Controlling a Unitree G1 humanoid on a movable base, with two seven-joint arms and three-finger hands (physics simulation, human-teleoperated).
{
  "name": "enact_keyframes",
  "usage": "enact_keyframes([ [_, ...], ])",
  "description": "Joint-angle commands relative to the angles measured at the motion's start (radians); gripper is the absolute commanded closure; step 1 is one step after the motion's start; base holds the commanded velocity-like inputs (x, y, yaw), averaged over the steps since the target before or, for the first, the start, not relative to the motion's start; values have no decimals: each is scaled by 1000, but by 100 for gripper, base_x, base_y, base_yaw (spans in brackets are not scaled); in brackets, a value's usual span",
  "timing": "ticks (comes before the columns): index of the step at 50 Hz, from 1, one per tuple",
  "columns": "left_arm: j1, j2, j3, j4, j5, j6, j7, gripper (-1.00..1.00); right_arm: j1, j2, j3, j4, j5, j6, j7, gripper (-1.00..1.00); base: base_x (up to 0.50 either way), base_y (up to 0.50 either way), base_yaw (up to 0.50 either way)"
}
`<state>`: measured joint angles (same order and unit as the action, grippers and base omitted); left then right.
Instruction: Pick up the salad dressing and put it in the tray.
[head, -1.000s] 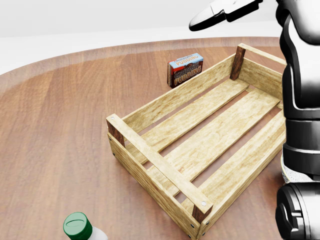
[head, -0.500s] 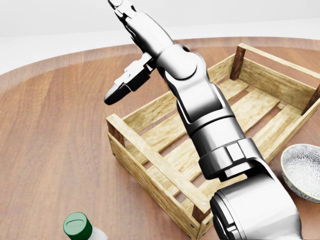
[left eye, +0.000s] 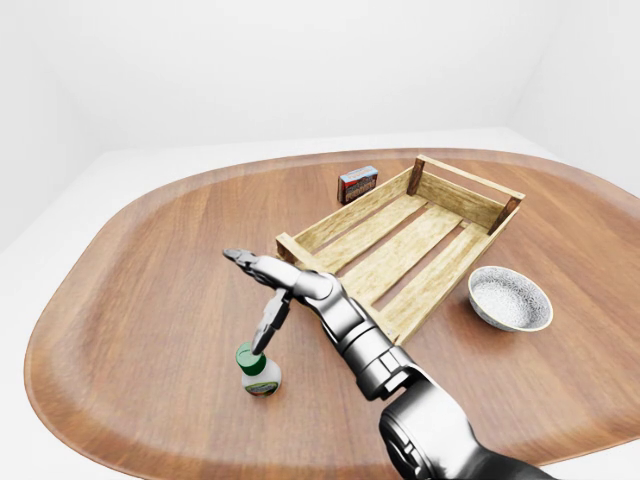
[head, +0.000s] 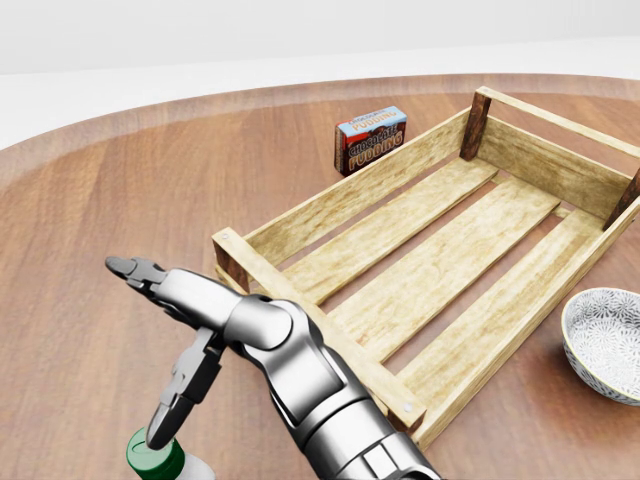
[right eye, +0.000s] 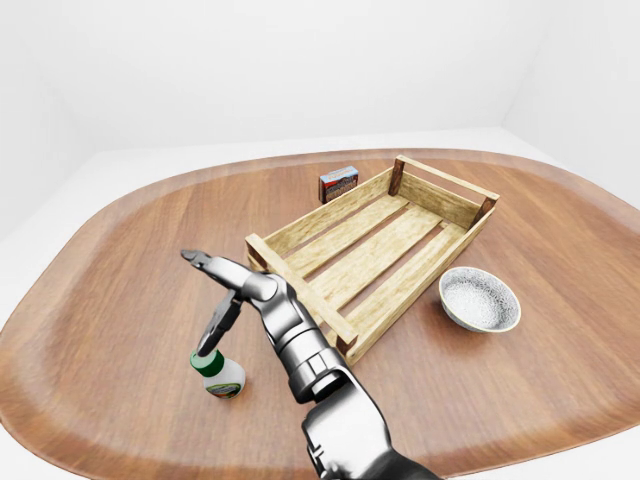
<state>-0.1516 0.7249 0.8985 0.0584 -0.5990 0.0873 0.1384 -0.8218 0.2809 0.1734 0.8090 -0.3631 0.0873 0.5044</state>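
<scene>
The salad dressing is a small, squat white bottle with a round green screw cap (right eye: 217, 373) and a dark, partly red label band low on its body. It stands upright on the brown wooden oval tabletop (left eye: 140, 270), well to the left of the slatted pale-wood crate tray (left eye: 400, 240) in the eye views.

The right hand (right eye: 210, 300), silver with black fingers, reaches in from the bottom of each view on a metallic arm. Its fingers are spread apart: one black finger (left eye: 240, 256) points away toward the views' left, while another (right eye: 218, 326) hangs downward with its tip just above the green cap. Whether that tip touches the cap cannot be told. Nothing is pinched between the fingers. The left hand does not appear in any view.

The head view shows only the cap and a sliver of the bottle's white shoulder, cut off at the bottom edge beneath the drooping fingertip; the label and base are out of its frame. The two eye views show the whole bottle, its label and its place on the table. The head view, in turn, makes the lettering on the small blue and brown chocolate pudding box (head: 371, 138) legible, standing just beside the tray's far long wall; in the eye views that box is too small to read. The grey speckled ceramic bowl (left eye: 510, 299) sits whole to the right of the tray in the eye views, but is cropped at the head view's right edge.
</scene>
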Motion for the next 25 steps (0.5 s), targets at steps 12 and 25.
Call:
enact_keyframes([
  [12, -3, -5, -12, 12, 3, 0, -8, -100, 188, 65, 78, -95, -101, 0, 194, -100, 0, 0, 0],
  [25, -8, -11, -26, 10, 7, 0, -7, -100, 4, 55, 74, 182, -248, 0, 194, -100, 0, 0, 0],
])
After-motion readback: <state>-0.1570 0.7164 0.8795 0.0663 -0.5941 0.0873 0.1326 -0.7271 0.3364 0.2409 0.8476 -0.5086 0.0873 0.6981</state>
